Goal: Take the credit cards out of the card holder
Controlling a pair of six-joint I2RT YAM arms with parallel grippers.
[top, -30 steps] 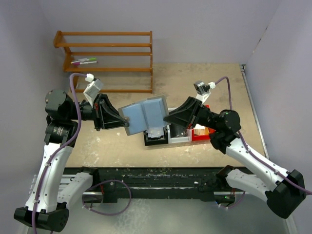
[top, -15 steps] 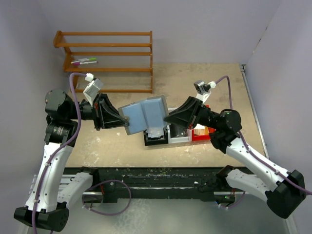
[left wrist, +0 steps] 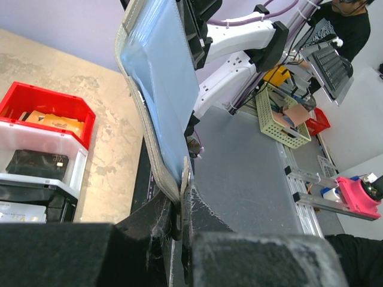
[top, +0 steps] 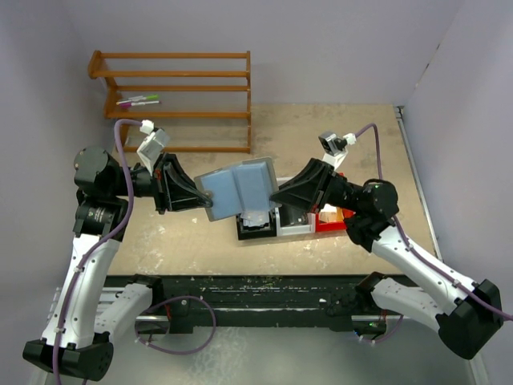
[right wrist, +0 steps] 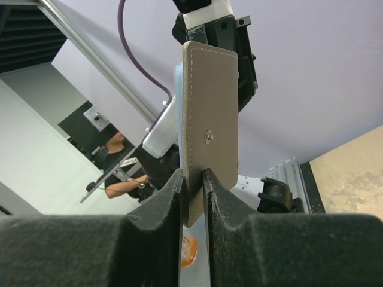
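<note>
Bins on the table (top: pixel 337 136), just beyond the arm bases: black bin (top: pixel 255 231), white bin (top: pixel 293 226), red bin (top: pixel 327 223), touching in a row.

Credit cards (left wrist: pixel 55 123): apparently out already. One tan-gold in the red bin, one dark in the white, a pale one in the black. Legible only from the left wrist; from above, mostly hidden under the holder and the right arm.

Left end effector (top: pixel 210 208): clamped shut on the lower left edge of the card holder (top: pixel 238 189).

Card holder: aloft over the black and white bins, spread open, blue inside face up, no card visible on it.

Right end effector (top: pixel 273 195): slightly open around the opposite flap. Tan stitched outer face and snap stud visible from the right wrist alone.

Change over the last second: none discernible; same hand positions, same height, same spread. Judged a steady hold with the extraction done or nearly so, pending a check of the pockets.

Far edge: wooden rack (top: pixel 176 88) with markers (top: pixel 138 102) on a shelf, well apart from the work.
</note>
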